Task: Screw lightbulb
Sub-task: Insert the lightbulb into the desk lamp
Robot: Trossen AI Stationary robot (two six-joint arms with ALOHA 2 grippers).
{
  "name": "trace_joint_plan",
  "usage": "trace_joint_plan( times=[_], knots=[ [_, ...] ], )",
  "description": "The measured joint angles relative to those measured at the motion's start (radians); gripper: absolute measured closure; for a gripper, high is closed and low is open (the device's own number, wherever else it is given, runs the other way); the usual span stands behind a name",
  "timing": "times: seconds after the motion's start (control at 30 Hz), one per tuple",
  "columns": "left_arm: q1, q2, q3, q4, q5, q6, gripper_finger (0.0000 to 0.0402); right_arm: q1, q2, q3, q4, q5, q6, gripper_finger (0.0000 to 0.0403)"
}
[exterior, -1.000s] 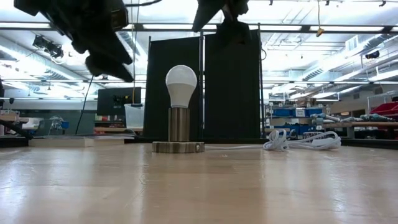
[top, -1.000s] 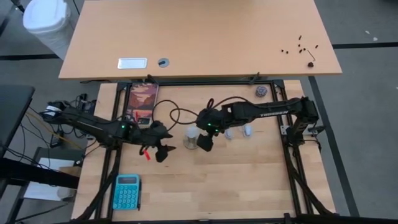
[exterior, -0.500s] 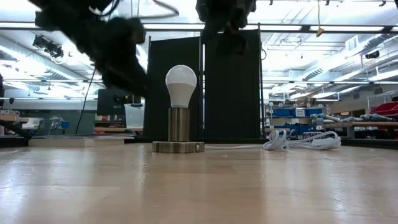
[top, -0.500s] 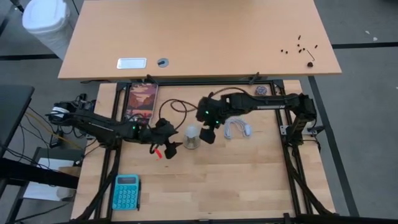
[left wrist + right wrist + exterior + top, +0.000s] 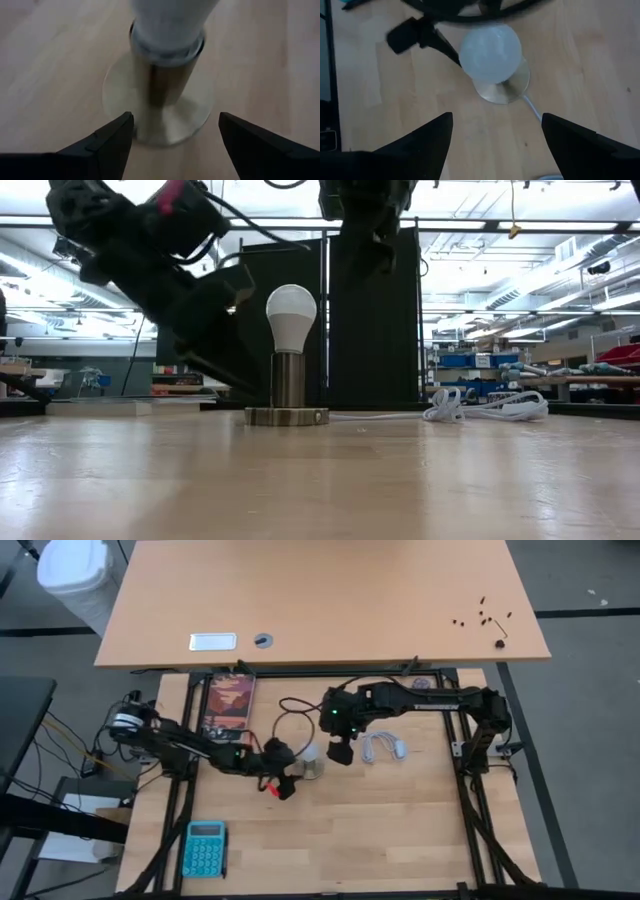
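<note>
Standing upright in the socket [image 5: 287,392], the bulb [image 5: 291,315] sat near the middle of the table [image 5: 400,830], its white globe above the metal tube and round base disc. From that base a white cord [image 5: 480,406] ran off across the wood to a loose coil.

The left gripper [image 5: 284,778] was low at the socket, just beside it on the left arm's side. In the left wrist view its two dark fingers [image 5: 112,142] stood apart, with the socket's tube and disc [image 5: 159,107] seen between and beyond them; neither finger touched the metal. In the low view this gripper [image 5: 215,330] showed as a dark mass close against the tube, below the globe.

The right gripper [image 5: 340,751] hung higher, near the bulb on the opposite side. The right wrist view looked down on the globe [image 5: 490,54] with the base disc under it, and its own fingers [image 5: 422,140] were spread wide and held nothing. In the low view it [image 5: 365,225] stayed clear above the bulb, off to one side.

Elsewhere on the table lay a teal calculator [image 5: 204,848] near the front corner on the left arm's side, and a book [image 5: 228,702] at the back edge. A second, bare desk [image 5: 320,600] stood behind.
</note>
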Motion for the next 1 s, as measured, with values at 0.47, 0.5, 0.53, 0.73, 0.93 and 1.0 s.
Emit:
trace_joint_plan(
  times=[0.47, 0.5, 0.53, 0.73, 0.93, 1.0],
  knots=[
    [0.0, 0.061, 0.013, 0.178, 0.042, -0.006, 0.0121, -0.042, -0.003, 0.0, -0.067, -0.023, -0.015, 0.0088],
    [0.0, 0.062, 0.013, 0.19, 0.042, -0.006, 0.0123, -0.045, -0.006, 0.0, -0.065, -0.025, -0.016, 0.0088],
    [0.0, 0.066, 0.013, 0.198, 0.041, -0.006, 0.0126, -0.046, -0.012, 0.0, -0.067, -0.027, -0.016, 0.0088],
    [0.0, 0.099, 0.023, 0.26, 0.048, -0.004, 0.0135, -0.059, -0.049, 0.0, -0.101, -0.032, -0.032, 0.0093],
    [0.0, 0.173, 0.08, 0.27, 0.047, 0.0, 0.0135, -0.065, -0.077, 0.002, -0.109, -0.052, -0.052, 0.0094],
    [0.0, 0.203, 0.104, 0.269, 0.045, 0.0, 0.0135, -0.058, -0.078, 0.001, -0.129, -0.066, -0.057, 0.0093]
  ],
)
